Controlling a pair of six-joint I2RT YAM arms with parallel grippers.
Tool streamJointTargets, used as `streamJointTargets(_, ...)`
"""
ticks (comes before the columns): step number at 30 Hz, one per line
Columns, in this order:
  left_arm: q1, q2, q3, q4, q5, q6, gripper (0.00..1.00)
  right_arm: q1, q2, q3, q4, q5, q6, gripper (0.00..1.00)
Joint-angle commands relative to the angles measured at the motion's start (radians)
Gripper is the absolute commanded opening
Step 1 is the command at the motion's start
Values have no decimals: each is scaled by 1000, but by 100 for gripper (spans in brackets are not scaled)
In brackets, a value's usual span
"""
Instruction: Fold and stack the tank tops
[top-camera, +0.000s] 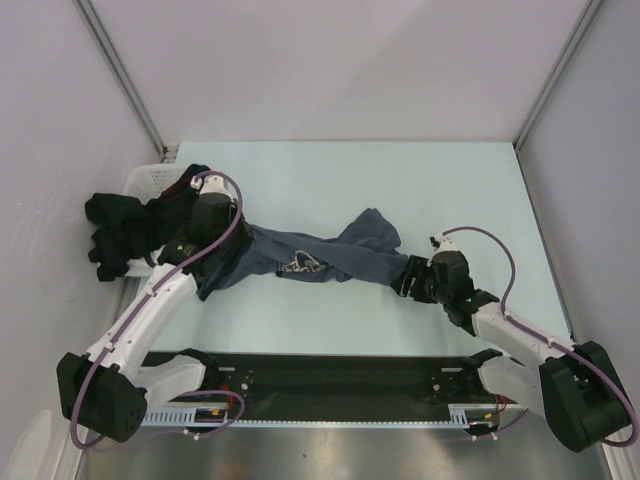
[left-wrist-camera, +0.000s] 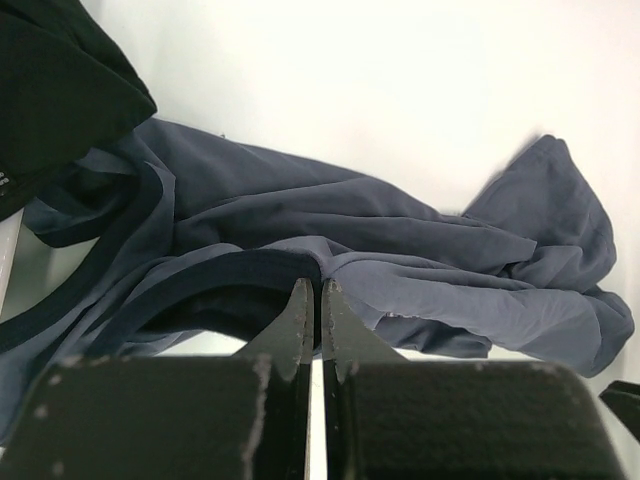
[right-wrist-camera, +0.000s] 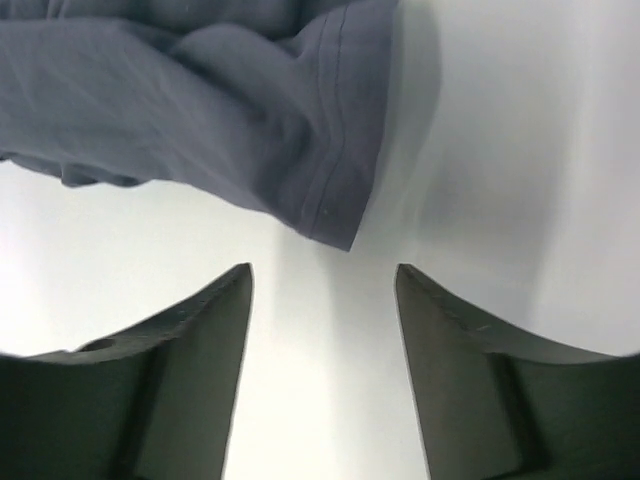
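Note:
The slate blue-grey tank top (top-camera: 330, 255) lies twisted and stretched across the table between my two grippers, its white logo (top-camera: 300, 265) facing up. My left gripper (top-camera: 222, 268) is shut on its dark-trimmed edge; in the left wrist view the jaws (left-wrist-camera: 312, 285) pinch the trim and the cloth (left-wrist-camera: 400, 240) runs away to the right. My right gripper (top-camera: 408, 275) is open and empty. In the right wrist view (right-wrist-camera: 322, 270) the hem corner (right-wrist-camera: 340, 235) lies just beyond the fingertips. The black tank top (top-camera: 120, 232) is bunched at the left, and it also shows in the left wrist view (left-wrist-camera: 50, 80).
A white basket (top-camera: 145, 178) stands at the far left under the black top. Grey walls close in the table at the left, right and back. A black rail (top-camera: 330, 375) runs along the near edge between the arm bases.

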Motion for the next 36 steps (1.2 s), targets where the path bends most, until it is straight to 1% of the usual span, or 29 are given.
streamJointTargets(1, 9, 4, 2, 30, -5, 15, 0, 16, 39, 2, 68, -37, 32, 67)
streamJointTargets(3, 9, 6, 7, 25, -11, 12, 0, 31, 92, 7, 109, -34, 33, 68)
streamJointTargets(6, 9, 4, 8, 24, -8, 14, 0, 40, 163, 37, 151, -34, 30, 63)
streamJointTargets(8, 9, 2, 7, 24, -4, 15, 0, 43, 232, 62, 159, -40, 18, 56)
streamJointTargets(9, 9, 2, 5, 22, -2, 15, 1, 45, 255, 85, 159, -50, 12, 48)
streamJointTargets(10, 9, -1, 3, 24, 4, 17, 0, 48, 271, 97, 156, -63, 7, 26)
streamJointTargets(11, 9, -5, -1, 27, 10, 14, 0, 51, 284, 105, 147, -67, 6, 15)
streamJointTargets(13, 7, -14, -26, 50, 51, 11, 0, 74, 271, 101, 116, -60, 12, 0)
streamJointTargets(15, 6, -25, -47, 51, 59, 12, 0, 89, 200, 85, 85, -61, 16, 0)
streamJointTargets(17, 6, -30, -58, 47, 50, 15, 0, 120, 128, 76, 6, -64, 24, 0)
streamJointTargets(18, 6, -37, -69, 45, 48, 17, 0, 131, 51, 81, -77, -73, 27, 0)
streamJointTargets(20, 4, -42, -75, 45, 48, 18, 0, 148, -19, 119, -161, -66, 29, 0)
streamJointTargets(21, 6, -45, -78, 44, 50, 18, 0, 145, -80, 139, -236, -54, 27, 0)
streamJointTargets(23, 4, -47, -79, 45, 53, 17, 0, 137, -107, 209, -292, -19, 20, 0)
streamJointTargets(25, 4, -44, -82, 48, 56, 15, 0, 102, -69, 251, -308, -32, -2, 0)
streamJointTargets(27, 4, -39, -85, 51, 67, 12, 0, 12, 0, 303, -305, -96, -31, 0)
streamJointTargets(28, 4, -33, -87, 59, 71, 12, 0, -15, 92, 315, -295, -130, -39, 7)
streamJointTargets(29, 3, -30, -89, 62, 76, 11, 0, -59, 135, 329, -282, -183, -54, 20)
streamJointTargets(30, 3, -27, -93, 65, 82, 12, 0, -70, 183, 350, -257, -193, -60, 40)
streamJointTargets(31, 3, -21, -96, 73, 82, 11, 0, -76, 223, 361, -246, -192, -65, 53)
streamJointTargets(32, 1, -16, -96, 76, 82, 10, 0, -81, 290, 370, -236, -179, -66, 55)
streamJointTargets(36, 3, 2, -84, 79, 76, 17, 0, -92, 358, 387, -182, -210, -62, 56)
